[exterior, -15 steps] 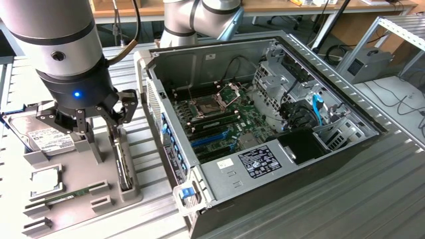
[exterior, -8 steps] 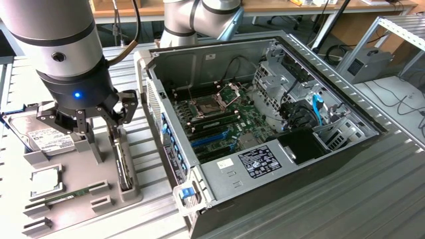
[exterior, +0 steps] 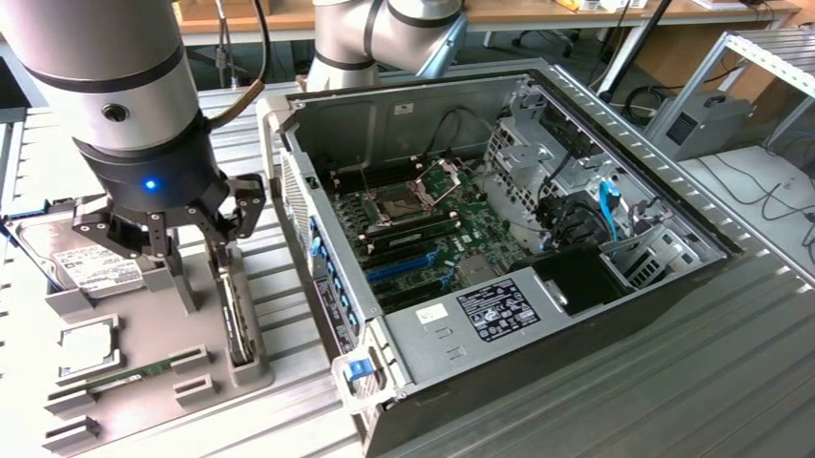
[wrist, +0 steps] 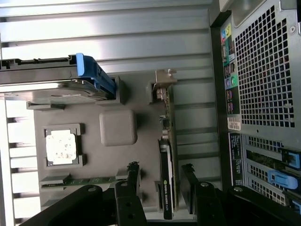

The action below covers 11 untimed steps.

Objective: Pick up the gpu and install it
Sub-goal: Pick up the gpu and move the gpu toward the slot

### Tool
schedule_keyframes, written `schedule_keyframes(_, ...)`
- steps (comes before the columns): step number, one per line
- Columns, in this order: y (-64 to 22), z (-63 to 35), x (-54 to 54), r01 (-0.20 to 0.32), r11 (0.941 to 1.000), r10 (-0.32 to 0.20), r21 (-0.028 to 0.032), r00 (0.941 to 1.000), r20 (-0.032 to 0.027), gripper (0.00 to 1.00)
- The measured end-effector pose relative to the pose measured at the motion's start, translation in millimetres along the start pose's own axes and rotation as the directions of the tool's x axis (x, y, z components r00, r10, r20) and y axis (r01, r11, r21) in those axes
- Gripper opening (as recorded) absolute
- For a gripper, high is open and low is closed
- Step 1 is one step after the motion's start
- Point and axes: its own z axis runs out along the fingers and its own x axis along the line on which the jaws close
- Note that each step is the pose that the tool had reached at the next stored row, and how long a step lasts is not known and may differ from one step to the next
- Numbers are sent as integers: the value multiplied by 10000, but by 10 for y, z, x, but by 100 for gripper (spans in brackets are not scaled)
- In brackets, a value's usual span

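Note:
The gpu (exterior: 236, 320) stands on its edge in a slot of the grey holder tray (exterior: 153, 405), left of the computer case in the exterior view. In the wrist view the gpu (wrist: 167, 155) is a thin card with a black face and a silver bracket at its far end. My gripper (exterior: 198, 262) hangs just above the tray. Its black fingers (wrist: 134, 181) stand open, one on each side of the card near the end away from the bracket, with a gap to the card on both sides. The gripper (wrist: 161, 169) holds nothing.
The tray (wrist: 141, 141) also holds a hard drive (exterior: 83, 262) with a blue clip (wrist: 94, 75), a CPU (wrist: 61, 146) and a RAM stick (wrist: 89, 180). The open computer case (exterior: 510, 239) lies to the exterior view's right, with blue expansion slots (exterior: 407, 262) on its motherboard.

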Motion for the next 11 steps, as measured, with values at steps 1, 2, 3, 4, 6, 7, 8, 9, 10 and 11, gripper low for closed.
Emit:
schedule_keyframes(1,0,2,-1,0,10000,0,1,10000,-2,48)
schedule_keyframes(2,0,4,-1,0,10000,0,1,10000,-1,48)
schedule_keyframes(3,-3,37,0,0,10000,0,0,10000,-1,48)
schedule_keyframes(4,-8,118,2,0,10000,0,-1,10000,0,48)
schedule_keyframes(6,-22,188,3,1,10000,-1,3,10000,-3,48)
schedule_keyframes(7,-32,189,2,1,10000,-1,2,10000,-2,48)
schedule_keyframes(8,-41,191,1,0,10000,0,0,10000,-1,48)
schedule_keyframes(9,-53,191,0,1,10000,-1,-1,10000,-1,48)
schedule_keyframes(10,-67,189,-1,0,10000,0,1,10000,-2,48)
schedule_keyframes(11,-82,189,-2,-1,10000,1,0,10000,-2,48)
